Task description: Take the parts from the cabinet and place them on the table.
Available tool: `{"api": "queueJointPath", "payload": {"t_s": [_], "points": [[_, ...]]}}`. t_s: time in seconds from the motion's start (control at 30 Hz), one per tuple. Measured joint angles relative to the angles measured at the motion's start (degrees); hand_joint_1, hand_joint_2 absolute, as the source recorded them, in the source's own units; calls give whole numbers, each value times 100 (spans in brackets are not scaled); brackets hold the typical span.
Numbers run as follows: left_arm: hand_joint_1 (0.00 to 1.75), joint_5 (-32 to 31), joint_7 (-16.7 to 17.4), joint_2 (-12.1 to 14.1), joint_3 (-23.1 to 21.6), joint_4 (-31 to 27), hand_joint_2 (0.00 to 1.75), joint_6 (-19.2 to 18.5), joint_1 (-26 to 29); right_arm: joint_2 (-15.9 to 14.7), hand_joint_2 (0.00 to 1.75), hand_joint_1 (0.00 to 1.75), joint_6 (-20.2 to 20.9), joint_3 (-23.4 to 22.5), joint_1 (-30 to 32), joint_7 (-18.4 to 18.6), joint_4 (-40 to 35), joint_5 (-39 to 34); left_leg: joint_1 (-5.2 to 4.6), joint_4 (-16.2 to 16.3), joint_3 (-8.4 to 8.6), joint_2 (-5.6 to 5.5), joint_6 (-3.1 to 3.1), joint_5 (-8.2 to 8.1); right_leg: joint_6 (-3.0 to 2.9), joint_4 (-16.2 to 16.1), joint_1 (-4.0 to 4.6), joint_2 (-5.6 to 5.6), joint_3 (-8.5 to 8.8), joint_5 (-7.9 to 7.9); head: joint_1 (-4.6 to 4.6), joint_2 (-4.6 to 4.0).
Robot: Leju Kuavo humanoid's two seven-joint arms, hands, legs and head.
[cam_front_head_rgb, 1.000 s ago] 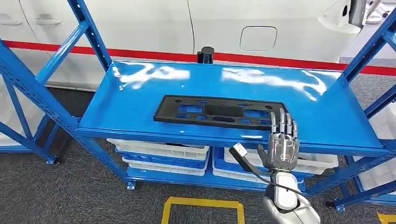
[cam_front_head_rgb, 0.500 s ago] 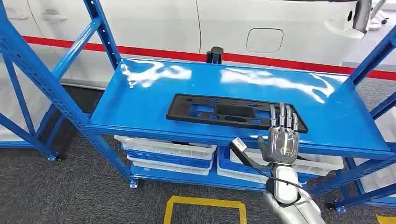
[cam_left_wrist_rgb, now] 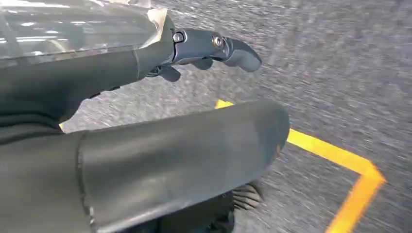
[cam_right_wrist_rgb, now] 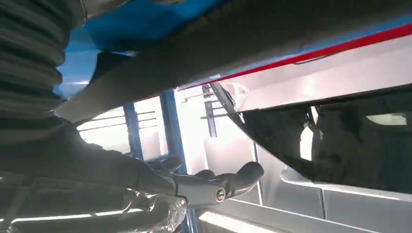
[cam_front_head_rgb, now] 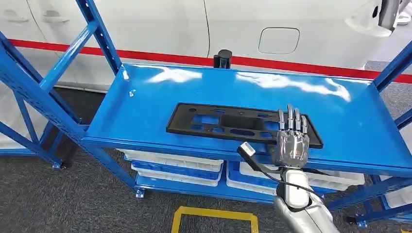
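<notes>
Head view: the black part [cam_front_head_rgb: 241,124], a flat perforated panel, lies on the blue shelf [cam_front_head_rgb: 145,104] of the cabinet, near its front edge, probably so it is easy to reach. The right robot hand [cam_front_head_rgb: 292,141] is raised before the panel's right end, fingers straight and apart, holding nothing; whether it touches the part I cannot tell. Below, white trays [cam_front_head_rgb: 172,161] sit stacked on blue ones; their contents are hidden.

Left wrist view: the left robot hand [cam_left_wrist_rgb: 204,48] hangs over grey floor [cam_left_wrist_rgb: 340,73] with a yellow line [cam_left_wrist_rgb: 340,158], fingers loosely extended, empty.

Right wrist view: a dark fingertip [cam_right_wrist_rgb: 243,175] against a blurred background.
</notes>
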Motion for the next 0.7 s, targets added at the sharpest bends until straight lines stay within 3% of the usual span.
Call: {"api": "queueJointPath", "payload": {"t_s": [0.07, 0.1, 0.13, 0.17, 0.2, 0.27, 0.3, 0.33, 0.37, 0.53, 0.7], "points": [[0, -2, 0, -4, 11, 0, 0, 2, 14, 22, 175, 0, 4, 0, -4, -19, 13, 0, 24, 962, -568, 1, -44, -385, -50, 0, 15, -7, 33, -37, 0, -2], [0, -2, 2, -4, 11, 2, 0, 4, 35, 41, 175, 0, 4, 0, -3, -26, 24, 0, 25, 1388, -869, 1, -57, -490, -64, 2, 21, -5, 38, -49, -2, 0], [0, -2, 2, -4, 13, 2, 0, 7, 52, 48, 175, 21, 7, 0, 0, -26, 31, 0, 25, 1550, -1044, 1, -62, -448, -66, 4, 25, 1, 49, -53, 0, 0], [0, -2, 4, -2, 13, 2, 0, 9, 62, 63, 175, 58, 9, 0, -1, -35, 33, 0, 25, 1394, -1073, 2, -55, -215, -66, 4, 26, 11, 75, -73, -2, 0], [0, -2, 4, 0, 15, 0, 0, 11, 61, 74, 175, 58, 20, -4, 3, -72, 39, 0, 25, 1024, -957, 4, -40, 91, -48, 5, 26, 21, 109, -95, -2, 0], [0, -4, -15, 0, 17, 0, 0, 48, 53, 127, 175, 58, 42, -37, 3, -197, 52, 0, 25, -21, -532, 20, 15, 688, -13, 5, 25, 30, 185, -136, 0, -2], [0, -2, -26, 0, 20, 0, 0, 55, 45, 151, 175, 58, 44, -54, -1, -227, 55, 0, -6, -199, -447, 22, 28, 639, 27, 15, 89, 31, 192, -164, 4, 0], [0, -2, -33, -4, 20, 0, 0, 55, 42, 155, 175, 134, 46, -77, -5, -238, 57, 0, -7, -219, -452, 19, 47, 653, 56, 13, 100, 34, 184, -181, 7, 0], [0, -2, -33, -22, 20, 2, 0, 57, 49, 157, 175, 169, 52, -94, -3, -251, 59, 0, 9, -237, -412, 17, 27, 680, 20, 37, 135, 33, 174, -222, 9, 0], [0, -18, -48, -20, 26, 0, 0, 153, 50, 214, 175, 154, 59, -138, 4, -315, 101, 0, -69, -232, -410, -1, 79, 669, 44, -3, 107, 23, 200, -191, 9, 0], [0, -79, -48, -31, 26, 0, 0, 271, 41, 299, 175, 157, 50, -219, 4, -480, 125, 0, -88, -229, -412, 1, 111, 657, 54, -15, 89, 24, 203, -189, 9, -2]]}}
